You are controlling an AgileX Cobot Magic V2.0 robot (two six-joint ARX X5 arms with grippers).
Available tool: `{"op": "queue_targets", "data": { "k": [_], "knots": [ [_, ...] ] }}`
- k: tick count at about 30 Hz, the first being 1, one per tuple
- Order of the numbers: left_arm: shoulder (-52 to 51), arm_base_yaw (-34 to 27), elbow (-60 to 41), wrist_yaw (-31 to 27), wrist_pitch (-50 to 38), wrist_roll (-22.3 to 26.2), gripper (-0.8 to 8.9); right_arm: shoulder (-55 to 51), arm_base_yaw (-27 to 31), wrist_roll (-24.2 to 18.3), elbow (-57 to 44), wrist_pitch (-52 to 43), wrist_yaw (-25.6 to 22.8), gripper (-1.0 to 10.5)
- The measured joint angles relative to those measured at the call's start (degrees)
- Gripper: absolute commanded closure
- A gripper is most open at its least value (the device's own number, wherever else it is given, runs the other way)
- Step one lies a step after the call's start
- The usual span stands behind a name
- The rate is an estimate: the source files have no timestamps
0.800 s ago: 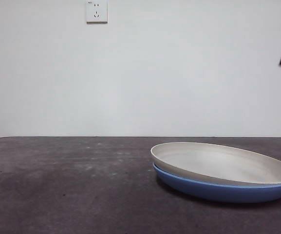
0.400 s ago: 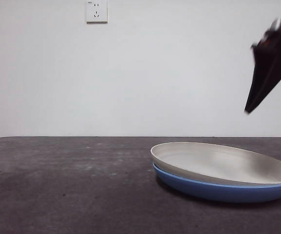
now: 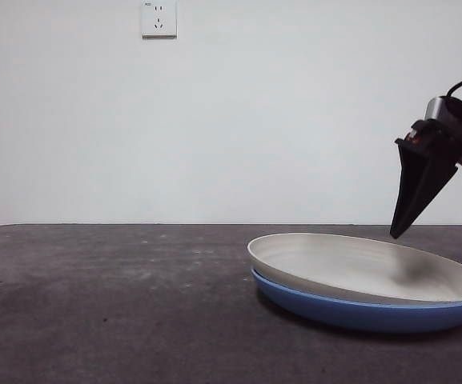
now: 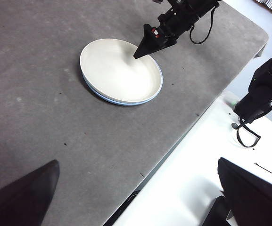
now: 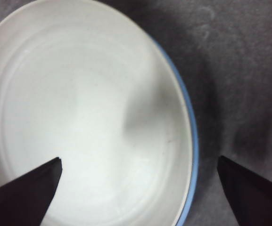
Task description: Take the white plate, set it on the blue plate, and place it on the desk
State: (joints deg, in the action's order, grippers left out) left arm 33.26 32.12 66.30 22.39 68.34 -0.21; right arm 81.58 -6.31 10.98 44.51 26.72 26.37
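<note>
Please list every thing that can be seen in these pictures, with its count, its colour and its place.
white plate: one, cream, stacked on the blue plate.
blue plate: one, blue, on the desk under the white plate.
desk: one, dark grey, carries both plates.
wall socket: one, white, high on the wall behind.
right gripper: one, black, jaws open, straddling the white plate's rim from above.
left gripper: one, black, jaws open, away from the plates, near the desk's edge.
</note>
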Motion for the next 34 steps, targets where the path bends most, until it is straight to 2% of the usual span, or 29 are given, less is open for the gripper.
{"op": "queue_targets", "data": {
  "k": [5, 9, 14, 19, 23, 29, 34],
  "knots": [
    [0.0, 0.0, 0.0, 0.0, 0.0, -0.4, 2.5, 2.2, 0.0, 0.0, 0.0, -0.6, 0.1, 4.7],
    [0.0, 0.0, 0.0, 0.0, 0.0, -0.4, 2.5, 3.8, 0.0, 0.0, 0.0, -0.8, 0.1, 4.9],
    [0.0, 0.0, 0.0, 0.0, 0.0, -0.4, 2.5, 4.0, 0.0, 0.0, 0.0, -1.4, 0.0, 7.7],
    [0.0, 0.0, 0.0, 0.0, 0.0, -0.4, 2.5, 4.0, 0.2, 0.0, 0.0, -1.3, -0.5, 9.4],
    [0.0, 0.0, 0.0, 0.0, 0.0, -0.4, 2.5, 4.0, 0.3, 0.4, 0.0, -1.5, -2.4, 9.4],
    [0.0, 0.0, 0.0, 0.0, 0.1, -0.4, 2.5, 4.0, 0.5, 1.5, 1.2, 0.6, -1.4, 9.4],
    [0.0, 0.0, 0.0, 0.0, 0.0, -0.4, 2.5, 4.0, -1.4, 3.5, 4.7, 1.6, -1.2, 9.4]
  ]
}}
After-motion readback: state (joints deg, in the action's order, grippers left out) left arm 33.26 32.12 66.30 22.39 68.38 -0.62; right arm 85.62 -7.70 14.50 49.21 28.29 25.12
